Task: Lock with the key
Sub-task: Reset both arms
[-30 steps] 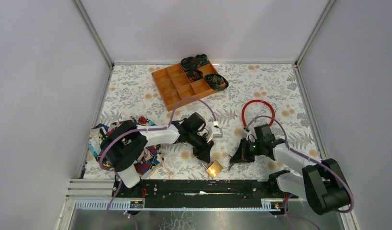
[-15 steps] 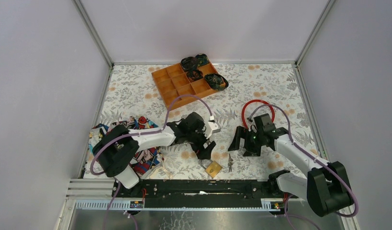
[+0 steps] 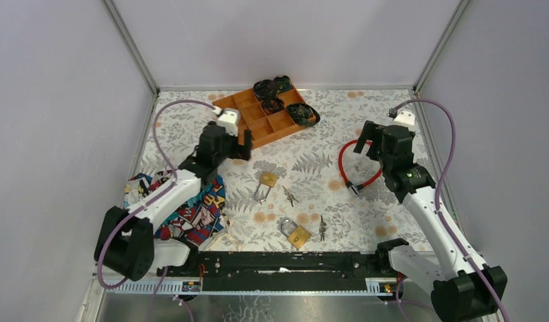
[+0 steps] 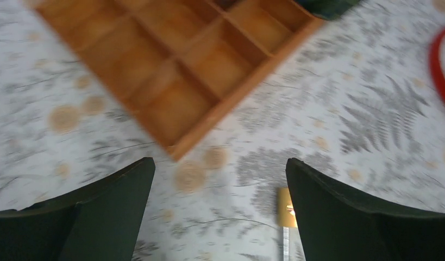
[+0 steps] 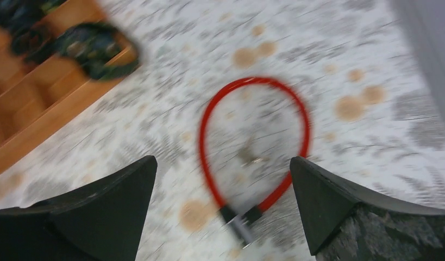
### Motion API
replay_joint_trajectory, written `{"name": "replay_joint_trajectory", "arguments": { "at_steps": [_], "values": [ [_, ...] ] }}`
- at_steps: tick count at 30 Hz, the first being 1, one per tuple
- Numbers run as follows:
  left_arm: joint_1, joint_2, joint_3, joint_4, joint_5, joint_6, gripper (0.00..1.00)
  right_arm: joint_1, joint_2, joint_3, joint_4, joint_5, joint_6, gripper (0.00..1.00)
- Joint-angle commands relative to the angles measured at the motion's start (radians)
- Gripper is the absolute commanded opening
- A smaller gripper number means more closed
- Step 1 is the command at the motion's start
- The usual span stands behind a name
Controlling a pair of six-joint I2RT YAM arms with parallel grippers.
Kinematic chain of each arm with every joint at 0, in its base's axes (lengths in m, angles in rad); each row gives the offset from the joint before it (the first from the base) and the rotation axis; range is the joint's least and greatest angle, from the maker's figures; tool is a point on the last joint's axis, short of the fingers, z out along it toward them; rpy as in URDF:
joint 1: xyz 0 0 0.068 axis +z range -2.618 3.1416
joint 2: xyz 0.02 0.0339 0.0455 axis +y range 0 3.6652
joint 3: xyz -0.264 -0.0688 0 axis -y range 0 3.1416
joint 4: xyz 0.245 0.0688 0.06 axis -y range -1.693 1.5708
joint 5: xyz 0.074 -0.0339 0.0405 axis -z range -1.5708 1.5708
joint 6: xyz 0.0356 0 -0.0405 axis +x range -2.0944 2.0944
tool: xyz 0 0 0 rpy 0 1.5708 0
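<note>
A brass padlock lies near the table's front edge, with a key on the cloth just to its right. Further back lie a second brass padlock with a long shackle and another key. My left gripper hangs open and empty near the orange tray's front corner. My right gripper hovers open and empty over the red cable lock. Neither gripper touches a padlock or a key.
An orange divided tray at the back holds dark bundles. A patterned cloth lies at the front left, under the left arm. Walls close in the table on three sides.
Both grippers opened and pulled up and back from the front padlock and key, which now lie loose. The left arm swung toward the tray, the right arm over the red cable lock.
</note>
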Motion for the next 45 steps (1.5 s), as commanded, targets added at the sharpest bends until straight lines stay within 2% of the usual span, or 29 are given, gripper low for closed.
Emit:
{"name": "replay_joint_trajectory", "arguments": {
  "at_steps": [1,4,6,9,14,19,24,30,40,43,45],
  "values": [
    [0.133,-0.127,-0.156,0.242,-0.178,0.046,0.98,-0.019,-0.026,-0.08,0.257,0.361,-0.165,1.0],
    [0.26,-0.204,-0.267,0.314,-0.179,-0.015,0.98,-0.019,-0.03,-0.121,0.25,0.576,-0.018,1.0],
    [0.328,-0.25,-0.336,0.348,-0.182,-0.036,0.98,-0.018,-0.037,-0.137,0.159,0.658,0.096,1.0],
    [0.379,-0.304,-0.423,0.363,-0.184,-0.07,0.98,-0.019,-0.058,-0.172,0.057,0.672,0.226,1.0],
    [0.41,-0.374,-0.511,0.404,-0.152,-0.084,0.99,-0.019,-0.071,-0.221,-0.024,0.714,0.308,1.0],
    [0.411,-0.404,-0.562,0.416,-0.123,-0.085,0.98,-0.02,-0.124,-0.254,-0.005,0.623,0.223,1.0],
    [0.411,-0.429,-0.632,0.461,-0.084,-0.108,0.99,-0.02,-0.269,-0.391,0.088,0.457,0.072,1.0],
    [0.418,-0.436,-0.692,0.502,-0.056,-0.106,0.99,-0.019,-0.472,-0.514,0.135,0.429,0.067,1.0],
    [0.419,-0.419,-0.689,0.512,-0.001,-0.075,0.99,-0.018,-0.782,-0.714,0.191,0.423,0.134,1.0],
    [0.425,-0.436,-0.691,0.511,0.16,-0.024,0.98,-0.019,-0.826,-0.719,0.18,0.437,0.133,1.0],
    [0.425,-0.468,-0.662,0.422,0.24,0.006,0.99,-0.019,-0.83,-0.712,0.167,0.435,0.14,1.0]
  ]
}}
